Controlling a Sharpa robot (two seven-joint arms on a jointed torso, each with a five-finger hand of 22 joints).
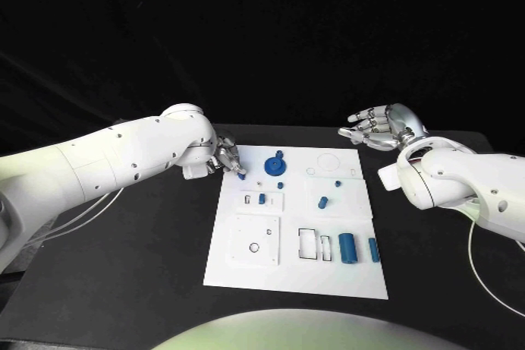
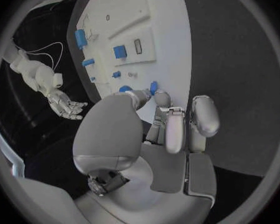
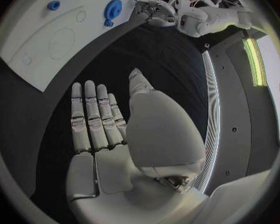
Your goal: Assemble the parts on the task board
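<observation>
The near edge of the white task board (image 1: 295, 282) lies closest to the camera in the head view, resting on the black table (image 1: 131, 274). Along the board's near right part stand a blue cylinder (image 1: 349, 247) and, just beside it at the board's right edge, a slimmer blue peg (image 1: 373, 249); both are next to a rectangular cut-out holding a pale insert (image 1: 309, 244). Further in, a small blue block (image 1: 324, 203) sits near the board's middle, and a smaller blue piece (image 1: 262, 199) lies to its left. A blue gear (image 1: 275, 165) sits near the far left part of the board.

The left hand (image 1: 225, 159) is at the board's far left corner, its fingers curled together; the left wrist view shows a small blue part (image 2: 154, 87) at the fingertips (image 2: 162, 98), apparently pinched there, though the contact itself is partly hidden. The right hand (image 1: 378, 127) is raised beyond the board's far right corner, well apart from the board, turned inward, fingers (image 3: 90, 114) together and half open, holding nothing.
</observation>
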